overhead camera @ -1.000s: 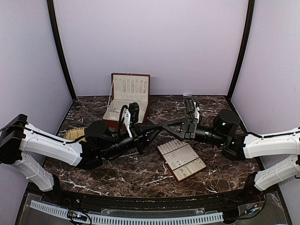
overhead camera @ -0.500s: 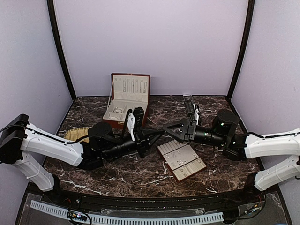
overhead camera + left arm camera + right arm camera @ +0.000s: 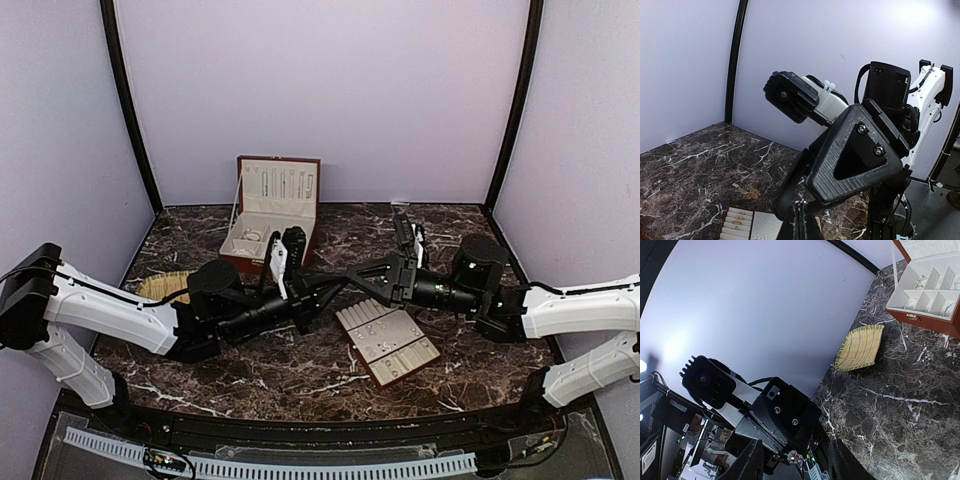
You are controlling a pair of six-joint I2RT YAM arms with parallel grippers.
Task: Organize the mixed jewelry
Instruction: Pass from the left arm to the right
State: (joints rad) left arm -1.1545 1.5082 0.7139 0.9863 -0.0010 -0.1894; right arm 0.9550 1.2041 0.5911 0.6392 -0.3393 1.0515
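The two arms meet tip to tip in the air above the middle of the table (image 3: 300,375), so the step in hand looks like a pass from one arm to the other. The left gripper (image 3: 800,220) is clamped tight. From the right wrist view it seems to pinch a small silvery piece (image 3: 791,455) at its very tip, though the piece is too small to name. The right gripper (image 3: 796,462) has its fingers spread, one on either side of that tip, touching nothing that I can see.

To do this well, the left arm should hold firm and steady while the right one draws straight back, so neither finger brushes the piece. The piece should then be carried low and let go close over its slot. On this busy surface a dropped stud would be hard to find.

Bracelets lie in the white compartments of the red-brown box (image 3: 927,320), which stands open at the far edge, left of the middle. The cream slotted tray (image 3: 400,352) lies just right of the middle, with tiny pieces in it. A straw mat (image 3: 860,347) lies near the left edge.

The table top is dark marble with white veins. Plain lilac walls close it in on three sides, with black posts at the far corners.
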